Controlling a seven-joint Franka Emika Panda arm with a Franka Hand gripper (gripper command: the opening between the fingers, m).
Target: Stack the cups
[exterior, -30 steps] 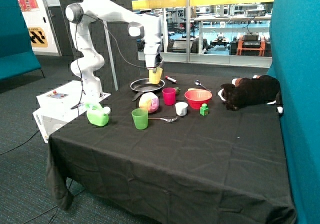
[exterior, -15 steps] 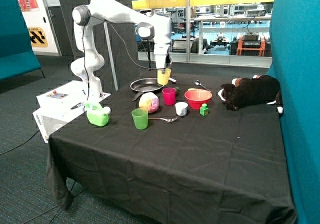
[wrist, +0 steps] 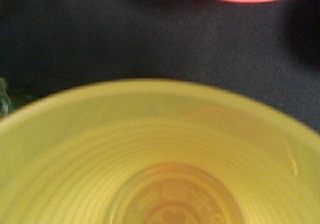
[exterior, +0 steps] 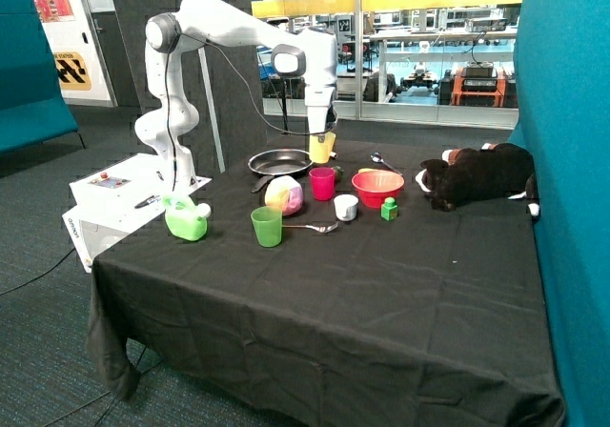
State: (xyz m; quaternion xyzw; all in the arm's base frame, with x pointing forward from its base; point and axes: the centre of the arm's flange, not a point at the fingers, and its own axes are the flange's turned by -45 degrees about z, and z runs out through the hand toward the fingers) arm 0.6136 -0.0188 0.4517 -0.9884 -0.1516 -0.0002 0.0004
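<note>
My gripper (exterior: pixel 322 137) is shut on the yellow cup (exterior: pixel 322 148) and holds it upright in the air, just above the pink-red cup (exterior: pixel 322 183), which stands on the black cloth. In the wrist view the yellow cup's inside (wrist: pixel 165 159) fills most of the picture. The green cup (exterior: pixel 267 226) stands alone nearer the table's front, beside a spoon.
A black pan (exterior: pixel 280 163) lies behind the pink-red cup. A multicoloured ball (exterior: pixel 284 195), a small white cup (exterior: pixel 346 207), a wide red bowl (exterior: pixel 378 188), a green block (exterior: pixel 389 208), a green jug (exterior: pixel 187 218) and a plush dog (exterior: pixel 481 173) also sit on the table.
The arm has carried the yellow cup from above the pan sideways toward the red bowl, to a spot above the pink-red cup. Nothing else moved.
</note>
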